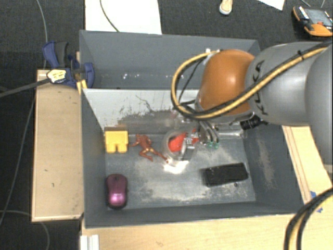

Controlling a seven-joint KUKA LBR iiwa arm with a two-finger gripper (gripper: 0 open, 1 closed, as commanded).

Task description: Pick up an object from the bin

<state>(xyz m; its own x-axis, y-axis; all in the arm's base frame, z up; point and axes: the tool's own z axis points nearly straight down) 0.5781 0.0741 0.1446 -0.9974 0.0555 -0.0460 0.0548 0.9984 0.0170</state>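
From my remote station, the gripper point(186, 144) sits low in the middle of the grey bin point(166, 61), right against a small red rounded piece point(176, 143). I cannot tell whether it is open or closed, or whether the red piece is in its grasp. A bright patch of light lies just in front of the red piece, and an orange-brown toy figure point(145, 146) lies just to its left. Farther left, a yellow block point(116, 141) stands near the left wall. A purple mouse-shaped thing point(116, 190) rests well to the front-left, close to the front corner. A black flat slab point(225, 174) lies to the front-right. Bare floor runs along the front wall between the purple thing and the slab, and again right of the slab toward the right wall. Behind the red piece the orange wrist cover point(226, 79) and looped cables point(179, 87) crowd the back wall. Dark lettering on the arm's grey casing point(296, 82) is too small for me to read.
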